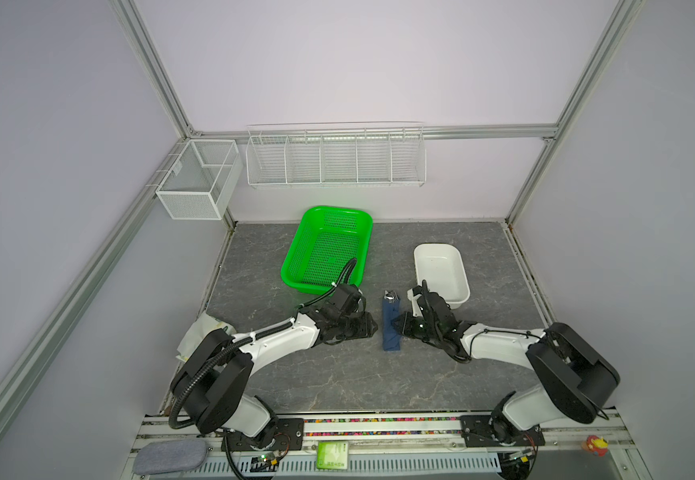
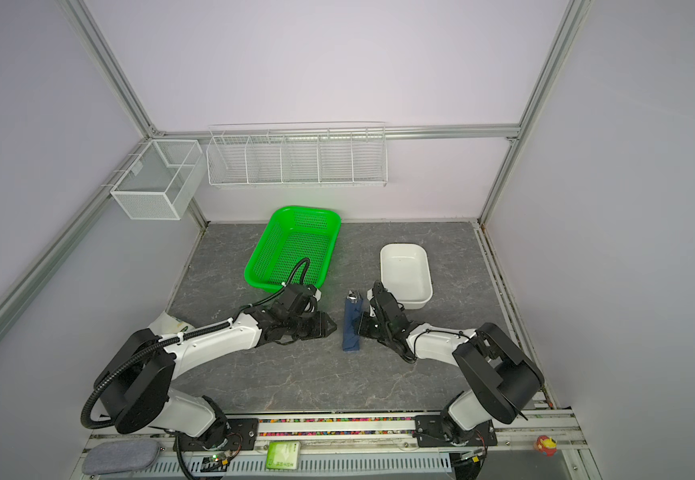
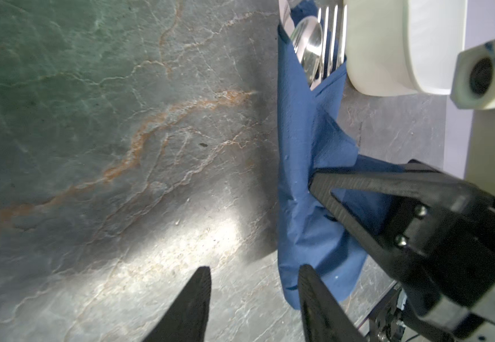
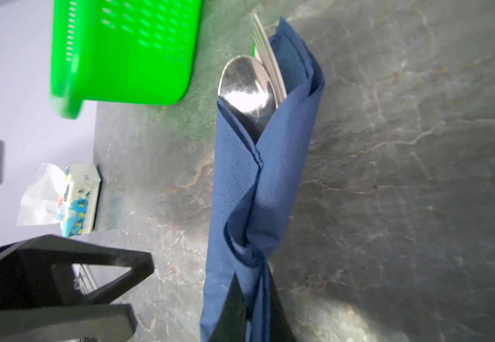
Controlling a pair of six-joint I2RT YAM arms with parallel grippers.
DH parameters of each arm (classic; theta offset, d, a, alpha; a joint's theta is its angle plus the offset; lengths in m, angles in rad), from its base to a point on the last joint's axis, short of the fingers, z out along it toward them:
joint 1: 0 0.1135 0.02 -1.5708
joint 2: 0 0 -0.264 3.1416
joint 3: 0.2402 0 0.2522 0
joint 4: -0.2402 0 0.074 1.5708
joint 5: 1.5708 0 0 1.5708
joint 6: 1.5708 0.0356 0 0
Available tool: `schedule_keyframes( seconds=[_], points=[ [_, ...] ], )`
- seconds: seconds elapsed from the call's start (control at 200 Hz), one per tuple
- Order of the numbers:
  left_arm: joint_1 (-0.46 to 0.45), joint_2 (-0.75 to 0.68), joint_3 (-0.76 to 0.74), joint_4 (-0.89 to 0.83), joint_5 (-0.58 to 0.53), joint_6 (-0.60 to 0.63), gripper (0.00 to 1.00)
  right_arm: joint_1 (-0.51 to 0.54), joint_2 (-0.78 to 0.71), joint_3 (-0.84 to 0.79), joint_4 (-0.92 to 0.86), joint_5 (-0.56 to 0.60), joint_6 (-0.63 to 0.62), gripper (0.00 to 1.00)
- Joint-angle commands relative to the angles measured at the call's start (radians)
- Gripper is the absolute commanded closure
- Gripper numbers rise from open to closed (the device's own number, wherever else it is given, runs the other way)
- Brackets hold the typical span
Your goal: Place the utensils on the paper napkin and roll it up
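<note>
The paper napkin lies on the grey table as a narrow dark blue roll between the two grippers. The utensils stick out of its far end. A spoon bowl and fork tines show there, also seen as spoon and fork. My right gripper is shut on a loose fold of the napkin near the roll's middle. My left gripper stands open just left of the roll, holding nothing.
A green perforated basket stands behind the left gripper. A white tub sits behind the right gripper, close to the roll's far end. A printed tissue pack lies at the table's left edge. Wire racks hang on the back wall.
</note>
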State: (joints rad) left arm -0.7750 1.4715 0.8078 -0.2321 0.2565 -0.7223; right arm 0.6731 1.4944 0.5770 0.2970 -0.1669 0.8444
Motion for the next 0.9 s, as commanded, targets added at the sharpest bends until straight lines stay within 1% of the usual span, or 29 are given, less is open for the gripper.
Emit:
schedule_keyframes(
  seconds=[0.0, 0.185, 0.26, 0.335, 0.4, 0.57, 0.72, 0.805, 0.895],
  points=[
    [0.027, -0.055, -0.024, 0.073, 0.063, -0.025, 0.44, -0.006, -0.059, -0.005, 0.036, -0.049, -0.043, 0.94],
    [0.094, -0.145, -0.082, 0.253, 0.203, -0.115, 0.32, -0.004, -0.154, 0.036, -0.009, -0.114, -0.068, 0.94],
    [0.114, -0.166, -0.099, 0.347, 0.260, -0.145, 0.30, -0.003, -0.184, 0.064, -0.034, -0.144, -0.081, 0.94],
    [0.123, -0.178, -0.105, 0.417, 0.287, -0.191, 0.27, 0.000, -0.210, 0.090, -0.057, -0.172, -0.097, 0.94],
    [0.124, -0.177, -0.108, 0.475, 0.305, -0.223, 0.26, 0.001, -0.228, 0.111, -0.076, -0.184, -0.105, 0.93],
    [0.125, -0.166, -0.081, 0.503, 0.319, -0.256, 0.25, 0.010, -0.259, 0.155, -0.097, -0.216, -0.119, 0.93],
    [0.125, -0.153, -0.078, 0.606, 0.357, -0.315, 0.25, 0.018, -0.270, 0.174, -0.099, -0.236, -0.126, 0.93],
    [0.124, -0.158, -0.075, 0.619, 0.362, -0.322, 0.26, 0.020, -0.274, 0.181, -0.098, -0.244, -0.125, 0.93],
    [0.125, -0.164, -0.078, 0.623, 0.362, -0.326, 0.30, 0.020, -0.281, 0.181, -0.075, -0.253, -0.112, 0.93]
  ],
)
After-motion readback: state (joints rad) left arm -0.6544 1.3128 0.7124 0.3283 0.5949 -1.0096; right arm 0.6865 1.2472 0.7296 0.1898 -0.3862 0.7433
